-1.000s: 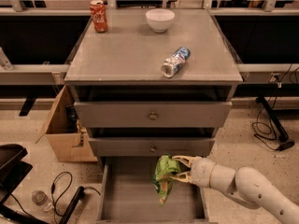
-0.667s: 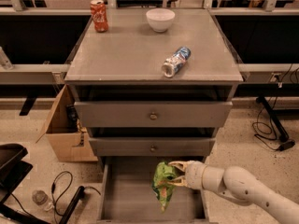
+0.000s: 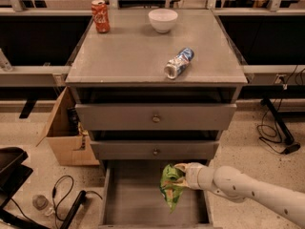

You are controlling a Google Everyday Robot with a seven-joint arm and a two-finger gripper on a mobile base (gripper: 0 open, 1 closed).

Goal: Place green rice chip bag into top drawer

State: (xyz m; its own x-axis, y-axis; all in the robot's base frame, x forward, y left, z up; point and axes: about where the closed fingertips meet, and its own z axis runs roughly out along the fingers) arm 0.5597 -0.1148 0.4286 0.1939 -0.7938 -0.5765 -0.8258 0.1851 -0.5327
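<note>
The green rice chip bag point(image 3: 170, 186) is a crumpled lime-green foil bag that hangs over the open bottom drawer point(image 3: 125, 205). My gripper point(image 3: 183, 174) comes in from the lower right on a white arm and is shut on the bag's upper right edge. The top drawer point(image 3: 156, 117) is pushed in, with its round knob in the middle of its front. The middle drawer point(image 3: 155, 150) is pushed in too.
On the cabinet top point(image 3: 128, 56) stand a red soda can point(image 3: 100, 15) at the back left, a white bowl point(image 3: 163, 19) at the back, and a crushed blue-and-silver can point(image 3: 178, 63) lying on its side. A cardboard box point(image 3: 64, 135) sits left of the cabinet. Cables lie on the floor.
My gripper has shifted a little to the left over the open bottom drawer, still holding the bag. The things on the cabinet top have not moved.
</note>
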